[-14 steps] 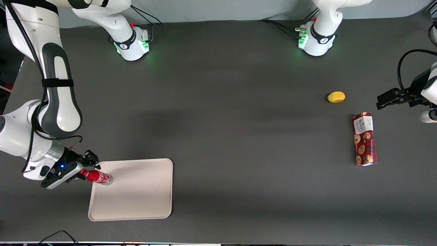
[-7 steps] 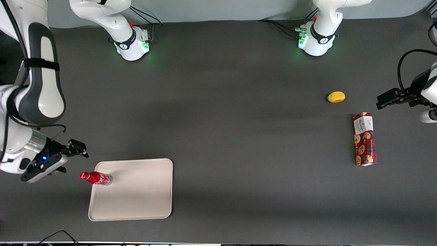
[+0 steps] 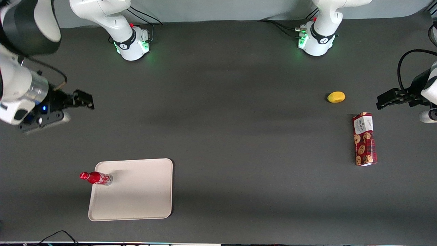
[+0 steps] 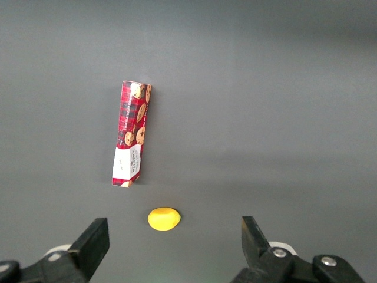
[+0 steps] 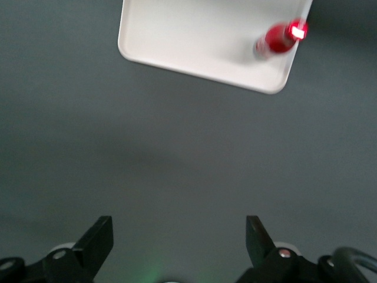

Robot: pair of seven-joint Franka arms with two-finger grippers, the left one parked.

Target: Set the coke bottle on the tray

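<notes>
Tool (image 3: 83, 100) of the working right arm hangs above bare grey table (image 3: 218, 143), at that arm's end of the table, well apart from the tray (image 3: 136, 191) and farther from the front camera than it. Its two black fingers (image 5: 97, 239) stand spread wide with nothing between them, so it is released. The arm's white wrist and forearm rise from the tool toward the edge of the front view, and the black hand body points nearly straight down, fingers reaching toward the table top. The coke bottle (image 3: 96, 178) stands upright on the cream-white tray, close to the tray's corner and its rim nearest the working arm; the right wrist view shows its red cap (image 5: 296, 30) from above, with the bottle (image 5: 277, 40) just inside the tray (image 5: 194, 41). Toward the parked arm's end of the table lie a red cookie box (image 3: 364, 139), flat on its side, and near it a small yellow lemon-like fruit (image 3: 336, 97), farther from the front camera than the box.
</notes>
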